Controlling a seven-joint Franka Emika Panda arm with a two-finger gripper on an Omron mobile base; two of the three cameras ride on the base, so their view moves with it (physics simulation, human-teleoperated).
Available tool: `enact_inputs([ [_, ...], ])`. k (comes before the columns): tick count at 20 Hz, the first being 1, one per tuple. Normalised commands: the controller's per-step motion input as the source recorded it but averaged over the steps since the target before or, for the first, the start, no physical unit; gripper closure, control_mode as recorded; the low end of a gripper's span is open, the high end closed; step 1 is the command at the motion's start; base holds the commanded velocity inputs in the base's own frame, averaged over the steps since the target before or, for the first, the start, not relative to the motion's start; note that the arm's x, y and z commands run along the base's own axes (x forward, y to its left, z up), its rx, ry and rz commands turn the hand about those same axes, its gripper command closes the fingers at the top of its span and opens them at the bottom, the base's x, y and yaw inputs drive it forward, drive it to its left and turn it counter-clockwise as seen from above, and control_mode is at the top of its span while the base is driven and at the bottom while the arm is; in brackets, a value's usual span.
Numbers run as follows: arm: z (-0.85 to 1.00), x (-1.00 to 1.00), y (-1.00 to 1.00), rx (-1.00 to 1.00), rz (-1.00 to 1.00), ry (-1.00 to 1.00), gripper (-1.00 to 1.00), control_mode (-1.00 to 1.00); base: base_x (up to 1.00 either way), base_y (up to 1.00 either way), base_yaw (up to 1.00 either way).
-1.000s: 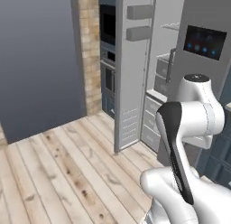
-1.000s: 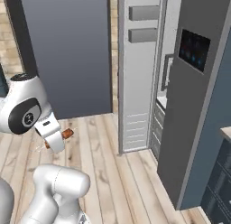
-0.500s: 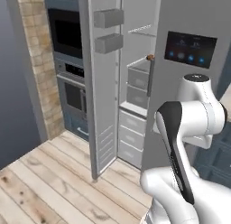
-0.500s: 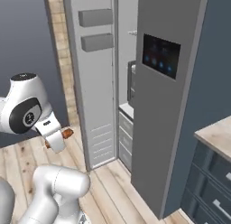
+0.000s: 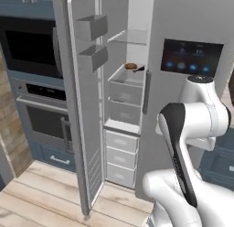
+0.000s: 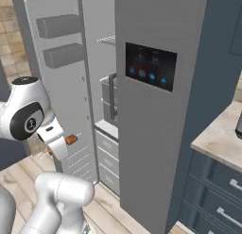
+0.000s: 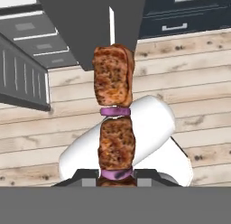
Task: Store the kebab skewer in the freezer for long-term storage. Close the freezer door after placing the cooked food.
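A: The fingers [image 7: 116, 182] were closed tight around the middle of the kebab skewer [image 7: 114, 128]; two browned meat chunks with purple slices between them rose away from the hand, its thin stick pointing on past them; in the right base view an orange tip of the skewer stuck out beside the wrist, low and left of the fridge.

B: Why held there?

A: I'd judge it was being carried; gripped near its middle, the free length could be slid onto a shelf without the hand going deep inside.

B: And the freezer [image 5: 125, 125]?

A: Open; the freezer door [image 5: 87, 107] stood swung out to the left, grey bins on its inner face, leaving glass shelves and white drawers exposed; a round tan lump [image 5: 131, 66] lay in an upper bin.

B: Any writing?

A: None readable; the neighbouring door's dark touch display [image 6: 150, 66] showed only small blue icons, too blurred to make out.
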Motion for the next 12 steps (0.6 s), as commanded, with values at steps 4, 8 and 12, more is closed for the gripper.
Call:
enact_inputs([
  [4,0.00,0.00,0.00,0.00,0.00,0.00,1.00,1.00,0.63,0.55,-0.28],
  [8,0.00,0.00,0.00,0.00,0.00,0.00,1.00,1.00,0.47,0.06,-0.01],
  [12,0.00,0.00,0.00,0.00,0.00,0.00,1.00,1.00,0.57,-0.09,0.11],
])
